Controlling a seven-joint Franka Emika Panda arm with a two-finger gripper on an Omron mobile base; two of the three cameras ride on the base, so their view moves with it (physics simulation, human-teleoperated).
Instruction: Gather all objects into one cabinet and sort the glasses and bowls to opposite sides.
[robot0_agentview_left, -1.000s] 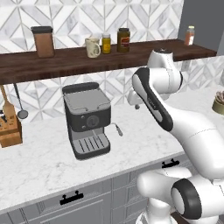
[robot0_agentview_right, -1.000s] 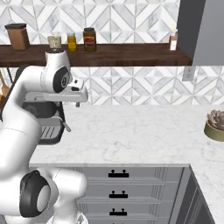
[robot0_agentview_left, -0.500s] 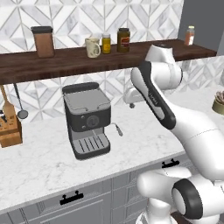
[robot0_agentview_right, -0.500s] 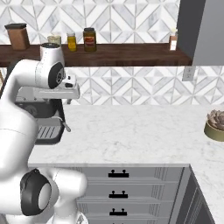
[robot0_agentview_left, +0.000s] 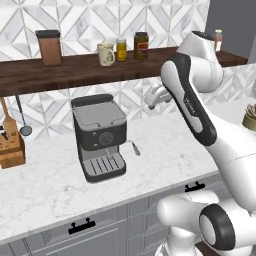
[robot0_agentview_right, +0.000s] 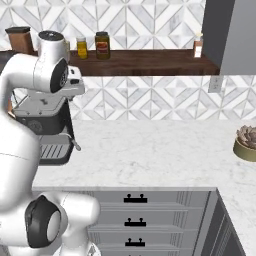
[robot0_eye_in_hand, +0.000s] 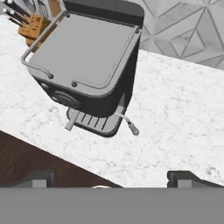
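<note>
Cream and glossy, the mug (robot0_agentview_left: 105, 54) is sitting on the brown shelf (robot0_agentview_left: 90, 70), between a grey-lidded canister (robot0_agentview_left: 49, 47) and two jars (robot0_agentview_left: 131, 46). It is looking like glazed ware: stiff, fairly light, slippery and likely to chip if knocked, so a hold across the body or rim, away from the handle, is probably safest. The arm is rising from the base and folding at the elbow, with the hand near the shelf's front edge, just right of the mug and lower. The gripper (robot0_eye_in_hand: 111, 178) is pointing down over the coffee machine (robot0_eye_in_hand: 87, 61) and the marble counter (robot0_eye_in_hand: 175, 113), its fingers (robot0_eye_in_hand: 37, 178) standing fully apart and holding nothing.
</note>
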